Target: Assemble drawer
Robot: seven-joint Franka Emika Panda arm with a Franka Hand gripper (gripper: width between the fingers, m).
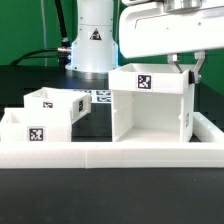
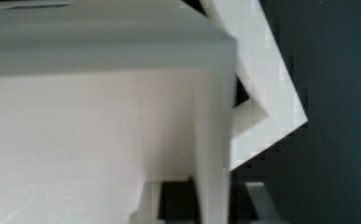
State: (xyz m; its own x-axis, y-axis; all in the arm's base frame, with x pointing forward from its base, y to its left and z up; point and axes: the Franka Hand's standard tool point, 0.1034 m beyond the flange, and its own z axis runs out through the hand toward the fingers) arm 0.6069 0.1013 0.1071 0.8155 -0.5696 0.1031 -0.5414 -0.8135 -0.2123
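Little of the drawer is assembled: the end effector point(image 1: 186, 72) is closed, seemingly pinching a side wall of the housing point(image 1: 150, 110) on the counter point(image 1: 110, 200), while the front tray point(image 1: 33, 133) and rear tray point(image 1: 52, 103) sit beside it, not yet inserted

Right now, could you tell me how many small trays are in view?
2: the front tray and the rear tray behind it, both to the exterior view's left of the housing. Others could be hidden inside it.
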